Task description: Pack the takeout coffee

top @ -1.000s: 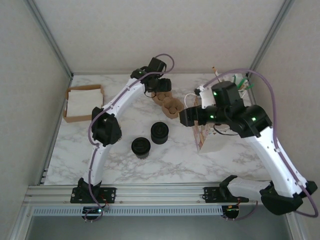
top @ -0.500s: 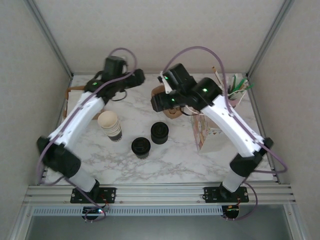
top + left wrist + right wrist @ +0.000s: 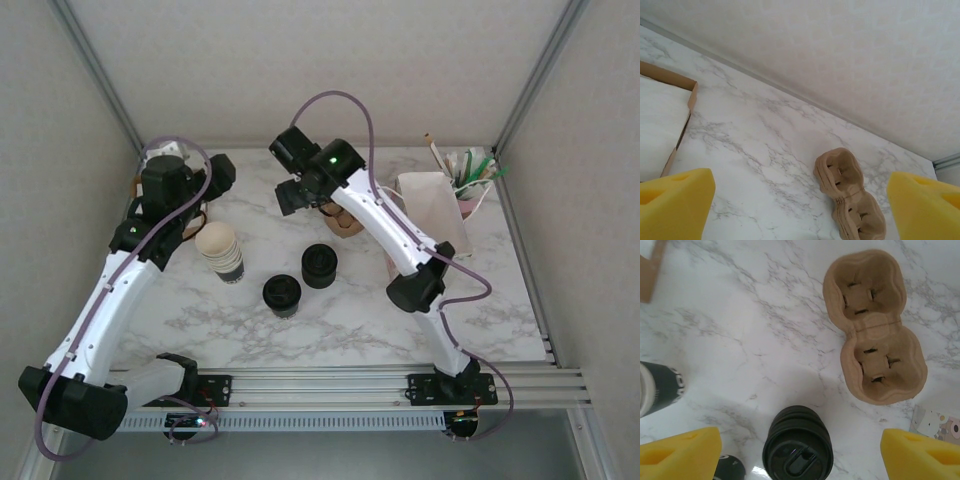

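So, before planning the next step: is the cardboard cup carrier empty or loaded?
Empty. From the right wrist, both wells of the carrier show bare cardboard tabs, with nothing seated in either.

the takeout coffee point(image 3: 282, 295) stands front-left of the lid stack point(image 3: 319, 265), carrier point(image 3: 874, 330) behind.

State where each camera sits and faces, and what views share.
Top external: above, behind the bases, looking down on the table; left arm and right arm show.
Left wrist: high, facing the back wall; yellow fingers of the left end effector show.
Right wrist: facing straight down at a black lid; fingers of the right end effector show.
Shared: the cup carrier, all three.
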Motion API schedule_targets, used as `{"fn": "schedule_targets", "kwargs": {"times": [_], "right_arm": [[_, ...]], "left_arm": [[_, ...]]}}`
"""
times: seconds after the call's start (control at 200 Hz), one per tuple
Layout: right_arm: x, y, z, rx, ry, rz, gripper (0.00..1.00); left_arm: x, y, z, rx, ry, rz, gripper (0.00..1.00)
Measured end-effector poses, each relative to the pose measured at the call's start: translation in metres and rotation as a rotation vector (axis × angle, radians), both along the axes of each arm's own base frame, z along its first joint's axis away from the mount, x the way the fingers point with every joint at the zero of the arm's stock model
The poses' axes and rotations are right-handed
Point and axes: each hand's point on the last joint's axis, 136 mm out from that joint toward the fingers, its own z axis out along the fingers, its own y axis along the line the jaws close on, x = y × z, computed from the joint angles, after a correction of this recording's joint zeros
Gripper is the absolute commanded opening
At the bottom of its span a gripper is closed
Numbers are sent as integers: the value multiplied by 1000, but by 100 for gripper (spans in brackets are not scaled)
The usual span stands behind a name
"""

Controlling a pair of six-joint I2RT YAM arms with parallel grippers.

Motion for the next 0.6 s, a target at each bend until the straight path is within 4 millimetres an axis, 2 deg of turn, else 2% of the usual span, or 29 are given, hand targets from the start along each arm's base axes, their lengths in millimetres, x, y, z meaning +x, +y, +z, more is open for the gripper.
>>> {"fn": "schedule_targets", "kwargs": {"times": [0.155, 0.386, 0.601], "right_arm": [[12, -9, -32, -65, 46, -37, 83], [32, -21, -53, -98, 57, -84, 83], [46, -30, -84, -127, 100, -115, 83]], "left_arm": [[1, -1, -3, -6, -2, -8, 89], [2, -3, -5, -11, -4, -20, 88], [2, -4, -8, -13, 5, -28, 88]]}}
